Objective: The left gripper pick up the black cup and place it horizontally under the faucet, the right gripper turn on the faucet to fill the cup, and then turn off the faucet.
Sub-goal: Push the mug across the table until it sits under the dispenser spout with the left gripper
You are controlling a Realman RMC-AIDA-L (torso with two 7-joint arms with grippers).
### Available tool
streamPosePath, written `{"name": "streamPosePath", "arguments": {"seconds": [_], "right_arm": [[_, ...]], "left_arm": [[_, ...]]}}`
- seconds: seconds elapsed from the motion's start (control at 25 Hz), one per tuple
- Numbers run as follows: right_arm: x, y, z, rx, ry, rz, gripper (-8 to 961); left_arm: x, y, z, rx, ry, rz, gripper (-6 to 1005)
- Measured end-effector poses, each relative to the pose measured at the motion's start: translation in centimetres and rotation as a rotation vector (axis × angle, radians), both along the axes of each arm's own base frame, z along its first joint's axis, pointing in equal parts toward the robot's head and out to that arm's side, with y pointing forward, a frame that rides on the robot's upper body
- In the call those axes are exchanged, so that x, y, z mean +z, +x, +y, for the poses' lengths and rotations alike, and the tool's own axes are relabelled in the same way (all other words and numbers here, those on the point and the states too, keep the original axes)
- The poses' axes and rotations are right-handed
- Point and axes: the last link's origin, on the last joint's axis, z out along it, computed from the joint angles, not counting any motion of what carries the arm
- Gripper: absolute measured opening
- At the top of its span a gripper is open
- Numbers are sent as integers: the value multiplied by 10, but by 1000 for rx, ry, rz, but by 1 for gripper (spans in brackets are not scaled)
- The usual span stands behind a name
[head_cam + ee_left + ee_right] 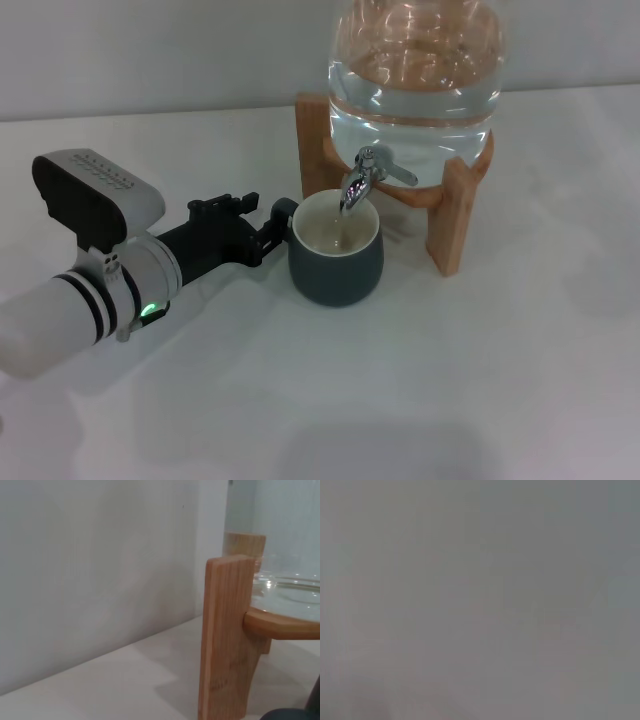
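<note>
**A:** Where is the cup relative to the pincer?

**B:** The left gripper (272, 226) reaches in low over the white table (420, 400), its black fingers pinched on the small loop handle of the black cup (336, 262). The cup sits upright directly ahead of the fingertips, touching them at the handle, mouth up.

**A:** And the faucet?

**B:** The faucet (366, 180) hangs just beyond and above the pincer, over the cup's opening. A thin stream appears to fall from it into the cream interior. Its flat lever juts away from the left gripper, on the cup's far side. Behind it stand the glass jar (415, 70) and the wooden stand (458, 215).

**A:** Which arm is nearer the lever?

**B:** Only the left arm is in sight; the right gripper appears nowhere, and its wrist camera shows plain grey. Judging by the task, shutting the lever falls to the right gripper, which would need to come in from the side opposite the left pincer.
</note>
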Motion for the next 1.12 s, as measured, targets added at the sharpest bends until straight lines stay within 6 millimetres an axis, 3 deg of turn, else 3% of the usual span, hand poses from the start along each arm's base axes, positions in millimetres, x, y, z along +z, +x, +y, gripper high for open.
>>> {"name": "streamPosePath", "arguments": {"seconds": [1.12], "right_arm": [[0, 3, 1, -6, 0, 0, 840]], "left_arm": [[-3, 5, -3, -15, -14, -23, 466]]}}
